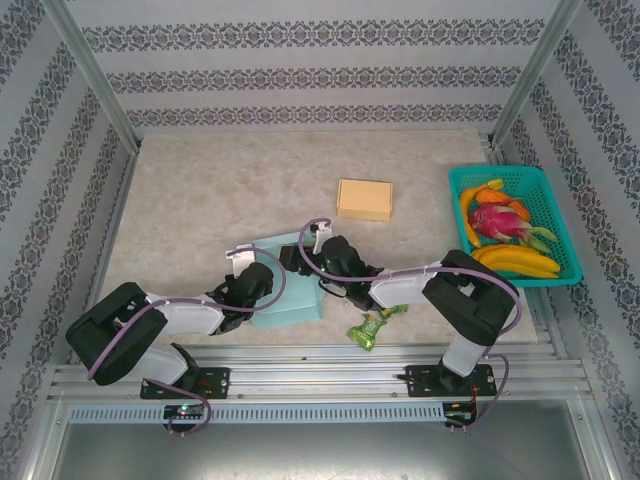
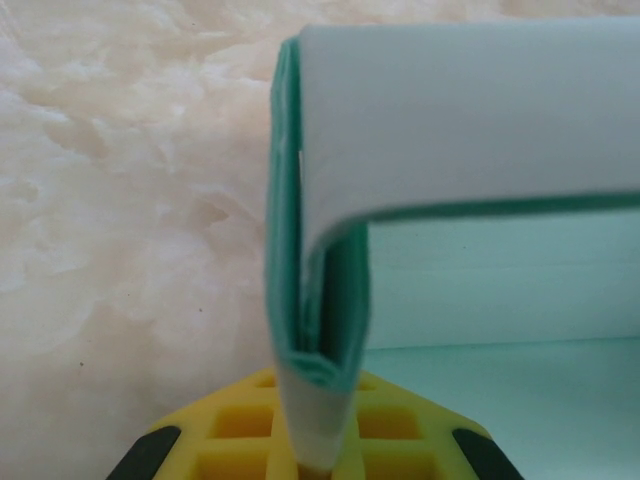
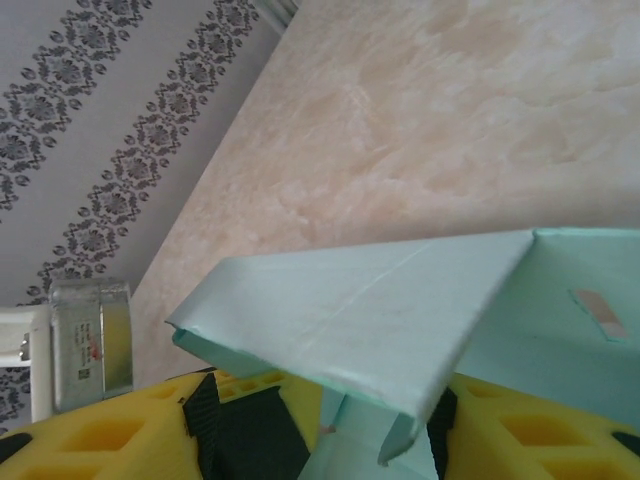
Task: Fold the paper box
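Marbled beige table (image 1: 200, 190), walled by patterned paper, carries a mint-green paper box (image 1: 290, 305) near the front edge, between both arms. The left gripper (image 2: 318, 440) is clamped on an upright flap. The right gripper (image 3: 330, 430) has a folded wall between its spread jaws; whether it grips, I cannot tell. Behind lies a closed tan cardboard box (image 1: 364, 199), with a teal fruit basket (image 1: 562, 215) far right and a crumpled green wrapper (image 1: 372, 328) just beside the right arm.

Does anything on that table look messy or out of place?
A crumpled shiny green wrapper lies loose near the front edge of the table, close to the right arm, like litter. The pale green paper box is only half-folded, one wall curling over where the left fingers pinch it, though that fits a fold underway.
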You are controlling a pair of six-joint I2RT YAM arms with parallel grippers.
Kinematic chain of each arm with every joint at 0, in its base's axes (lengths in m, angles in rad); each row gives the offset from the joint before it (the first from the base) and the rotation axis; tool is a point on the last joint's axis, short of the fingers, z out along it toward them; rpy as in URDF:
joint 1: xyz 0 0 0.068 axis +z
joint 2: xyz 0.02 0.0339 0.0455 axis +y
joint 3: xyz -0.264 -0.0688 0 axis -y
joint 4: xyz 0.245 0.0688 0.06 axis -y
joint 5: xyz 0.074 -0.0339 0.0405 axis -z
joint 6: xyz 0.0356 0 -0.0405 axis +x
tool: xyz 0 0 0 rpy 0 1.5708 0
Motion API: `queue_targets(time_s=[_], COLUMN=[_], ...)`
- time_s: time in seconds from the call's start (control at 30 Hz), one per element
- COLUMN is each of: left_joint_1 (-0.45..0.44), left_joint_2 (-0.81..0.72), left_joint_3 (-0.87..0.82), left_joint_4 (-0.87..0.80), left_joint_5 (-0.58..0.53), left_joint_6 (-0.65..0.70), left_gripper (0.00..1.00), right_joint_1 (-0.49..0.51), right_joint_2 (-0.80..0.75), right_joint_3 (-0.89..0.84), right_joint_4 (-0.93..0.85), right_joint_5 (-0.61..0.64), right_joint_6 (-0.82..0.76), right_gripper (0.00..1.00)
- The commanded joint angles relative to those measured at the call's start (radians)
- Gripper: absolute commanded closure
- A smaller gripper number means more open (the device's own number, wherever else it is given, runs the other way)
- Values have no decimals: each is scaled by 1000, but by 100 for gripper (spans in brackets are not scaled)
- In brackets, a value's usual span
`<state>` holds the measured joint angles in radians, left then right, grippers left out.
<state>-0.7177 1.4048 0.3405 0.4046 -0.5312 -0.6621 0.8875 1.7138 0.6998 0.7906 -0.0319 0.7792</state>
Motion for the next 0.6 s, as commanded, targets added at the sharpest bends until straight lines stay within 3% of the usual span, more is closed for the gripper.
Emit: queue_targets(time_s=[0.0, 0.57], left_joint_1=[8, 8], left_joint_2=[10, 29], left_joint_3=[-9, -2], left_joint_4=[-2, 6], left_joint_5=[-1, 31], left_joint_6=[-21, 4], left_gripper=[100, 100], right_joint_1=[2, -6], right_joint_2=[-9, -83], right_joint_3=[-12, -65], right_joint_4=[84, -254], right_joint_5=[-26, 242], right_joint_6=[-48, -371], right_gripper=[42, 40])
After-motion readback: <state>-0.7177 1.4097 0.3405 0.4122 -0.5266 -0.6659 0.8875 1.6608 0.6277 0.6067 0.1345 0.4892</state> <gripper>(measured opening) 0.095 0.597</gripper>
